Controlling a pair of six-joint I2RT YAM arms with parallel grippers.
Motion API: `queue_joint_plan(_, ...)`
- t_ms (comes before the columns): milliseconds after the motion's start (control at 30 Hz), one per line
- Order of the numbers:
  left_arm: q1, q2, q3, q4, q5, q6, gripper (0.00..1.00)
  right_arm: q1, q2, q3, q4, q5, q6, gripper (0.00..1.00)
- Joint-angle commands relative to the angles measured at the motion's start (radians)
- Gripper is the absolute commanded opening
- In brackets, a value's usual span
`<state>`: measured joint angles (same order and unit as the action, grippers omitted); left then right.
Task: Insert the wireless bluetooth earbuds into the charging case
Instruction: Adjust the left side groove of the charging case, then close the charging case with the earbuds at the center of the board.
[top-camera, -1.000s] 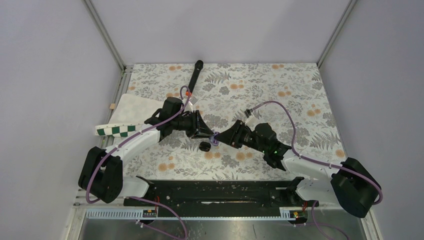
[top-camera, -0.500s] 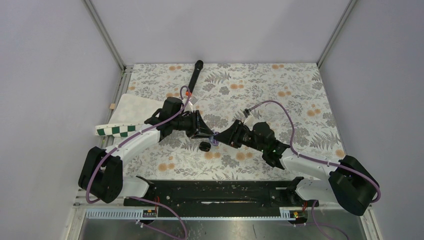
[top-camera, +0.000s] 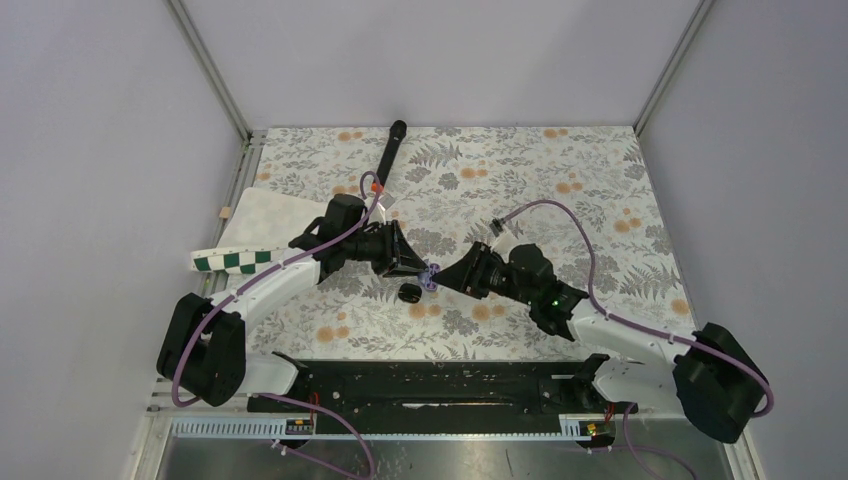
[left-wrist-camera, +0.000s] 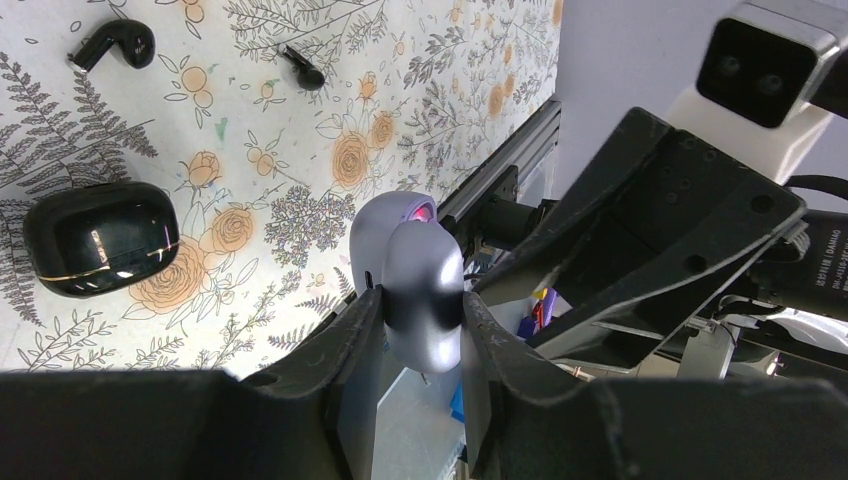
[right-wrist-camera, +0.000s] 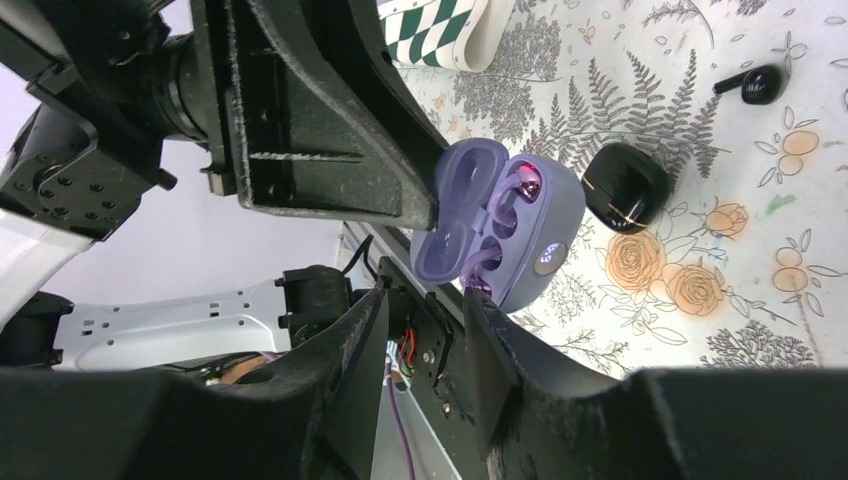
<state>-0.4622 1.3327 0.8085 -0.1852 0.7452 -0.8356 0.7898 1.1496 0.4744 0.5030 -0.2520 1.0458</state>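
Hovering above the desk (top-camera: 600, 180), a lilac case (right-wrist-camera: 520, 230) is pinched across its sides by the left gripper (left-wrist-camera: 418, 320), lid swung open. In the right wrist view an earbud (right-wrist-camera: 525, 185) with a reddish tip is seen seated in one well; whether the other well is filled cannot be told. The right gripper (right-wrist-camera: 428, 295) is poised just beside the open case, its fingers partly spread and nothing seen in the gap. A small dark speck at one fingertip cannot be made out.

On the desk below, a glossy black case (left-wrist-camera: 100, 238) is lying shut. Two black earbuds (left-wrist-camera: 112, 45) (left-wrist-camera: 303, 68) are lying loose near it, apart from each other and touched by nothing.

Handling, as judged:
- Both cases are taken to be light, hard and slick. A grip across the lower body is preferred, since a grip on the lid would load the hinge.
- With rounded shells, a squeeze away from the middle is likely to make a case slide out.
- The earbuds are far smaller than the fingers, light and glossy. Each is best taken across the bulb with the stem left free to lead into its well.
- A hard pinch could flick one away, so a gentle closing is called for.
- The black case has to be opened before its earbuds can be seated.
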Motion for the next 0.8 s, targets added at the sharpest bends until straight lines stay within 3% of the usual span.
queue_joint_plan(0, 0.007, -0.014, 0.010, 0.051, 0.010, 0.004, 0.00, -0.001, -0.124, 0.034, -0.115, 0.109, -0.074, 0.42)
queue_joint_plan(200, 0.025, -0.031, 0.009, 0.077, 0.053, -0.006, 0.00, -0.086, -0.245, -0.117, -0.186, 0.216, -0.028, 0.43)
queue_joint_plan(400, 0.076, -0.052, -0.004, 0.249, 0.196, -0.123, 0.00, -0.108, -0.097, -0.072, -0.207, 0.112, -0.010, 0.35)
queue_joint_plan(567, 0.081, -0.063, -0.025, 0.347, 0.226, -0.201, 0.00, -0.108, 0.043, -0.048, 0.051, -0.019, 0.031, 0.33)
queue_joint_plan(767, 0.081, -0.060, -0.021, 0.345, 0.222, -0.203, 0.00, -0.106, 0.214, 0.023, 0.382, -0.119, 0.124, 0.33)
